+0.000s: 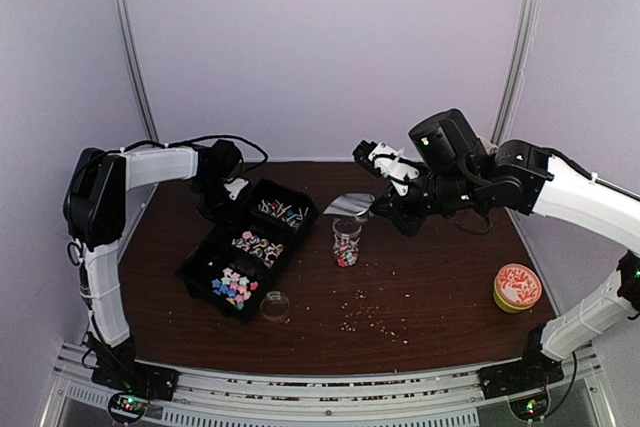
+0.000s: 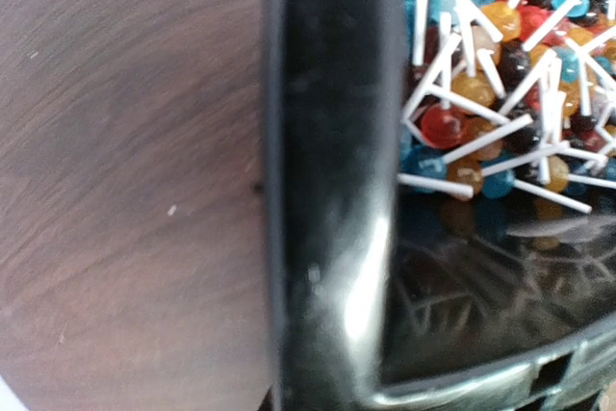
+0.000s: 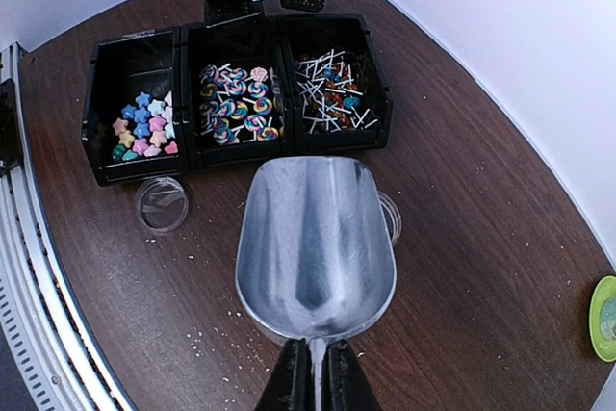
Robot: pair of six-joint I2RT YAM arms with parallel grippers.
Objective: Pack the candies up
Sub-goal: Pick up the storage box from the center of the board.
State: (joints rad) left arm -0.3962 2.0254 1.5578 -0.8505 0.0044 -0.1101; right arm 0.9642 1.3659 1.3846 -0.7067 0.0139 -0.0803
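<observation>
The candies lie in three black bins (image 1: 200, 257): pastel stars (image 3: 144, 127), swirl lollipops (image 3: 236, 103) and ball lollipops on white sticks (image 3: 327, 89) (image 2: 491, 74). More candies sit in a small clear jar (image 1: 346, 242). My right gripper (image 3: 315, 348) is shut on the handle of an empty metal scoop (image 3: 313, 243), which hangs just above and beside the jar (image 3: 393, 218). My left gripper (image 1: 232, 190) is down at the far wall of the bins (image 2: 327, 190). That wall runs straight under its camera and the fingers themselves do not show.
A clear round lid (image 1: 275, 305) lies on the table in front of the star bin. A green tin with an orange patterned lid (image 1: 517, 287) stands at the right. Pale crumbs (image 1: 375, 319) are scattered over the near middle of the table.
</observation>
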